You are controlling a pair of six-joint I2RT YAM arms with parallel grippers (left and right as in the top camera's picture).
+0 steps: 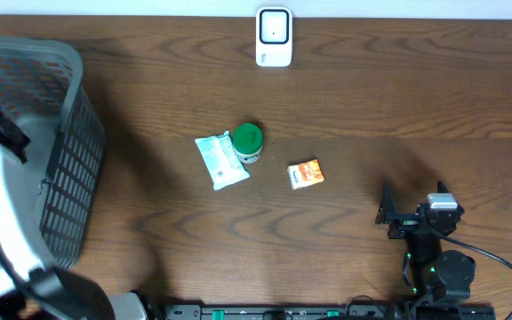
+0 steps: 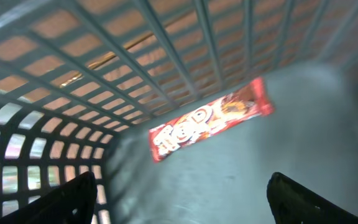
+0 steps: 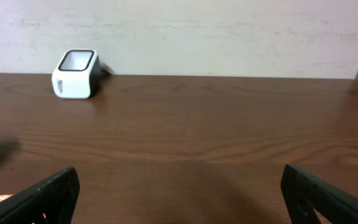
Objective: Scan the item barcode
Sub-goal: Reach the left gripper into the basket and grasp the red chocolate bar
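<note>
— Where is the item?
— A red wrapped bar (image 2: 210,118) lies on the grey floor of the basket (image 2: 135,50), close to its lattice wall. The print on the wrapper is too blurred to read.
— And the left pincer (image 2: 185,202)?
— Inside the basket, above the bar and apart from it. Its jaws stand wide with nothing between them.
— The scanner?
— The white scanner (image 1: 274,37) stands at the far edge of the counter (image 1: 398,98), well apart from the basket, which sits at the left end.
— Anything else out there?
— Mid-counter, a white packet (image 1: 220,161) touches a green-lidded jar (image 1: 248,140); an orange packet (image 1: 306,174) lies near them to the right.
— The right pincer (image 3: 182,196)?
— Near the front right of the counter, jaws wide and holding nothing, facing the far wall.
</note>
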